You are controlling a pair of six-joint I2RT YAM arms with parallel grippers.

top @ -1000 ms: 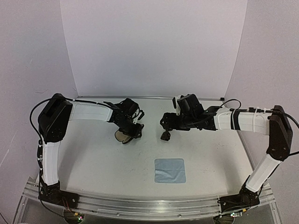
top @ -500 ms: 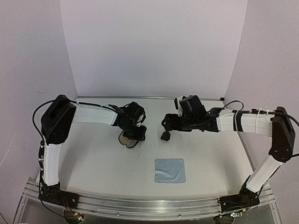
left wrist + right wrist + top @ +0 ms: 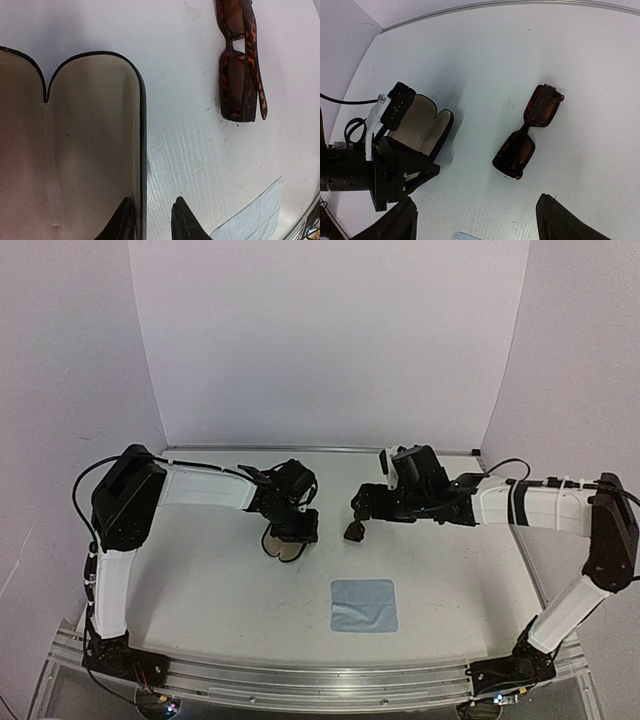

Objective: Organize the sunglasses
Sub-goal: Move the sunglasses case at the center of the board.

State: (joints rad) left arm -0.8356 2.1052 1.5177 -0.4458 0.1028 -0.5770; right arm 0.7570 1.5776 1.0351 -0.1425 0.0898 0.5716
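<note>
As our left fingers (image 3: 296, 530) are pinching the case (image 3: 75, 150) rim, our right fingers (image 3: 360, 506) are hanging wide open, empty, near the sunglasses (image 3: 527, 132) on the counter (image 3: 485, 60); we are judging them light, brittle, best gripped mid-frame.

Sunglasses (image 3: 240, 65) up close: a glossy plastic frame with a tortoiseshell mottle of orange and dark brown, and smooth, see-through lenses tinted brown. On to the case (image 3: 75, 150): the tan lining is matt, soft and felt-like, and the thin black edge has a slight shine. The bench (image 3: 200, 160) is white and painted-looking, with faint streaky grain, small scuffs and specks, and a mild sheen. Fingers (image 3: 184, 222) of the left tool (image 3: 150, 222): black, matt, hard plastic. From above, the cloth (image 3: 364, 604) is pale blue, flat and matt. Near rail (image 3: 300, 677): bare brushed metal, silver. Arm shells (image 3: 200, 485): smooth white plastic.
</note>
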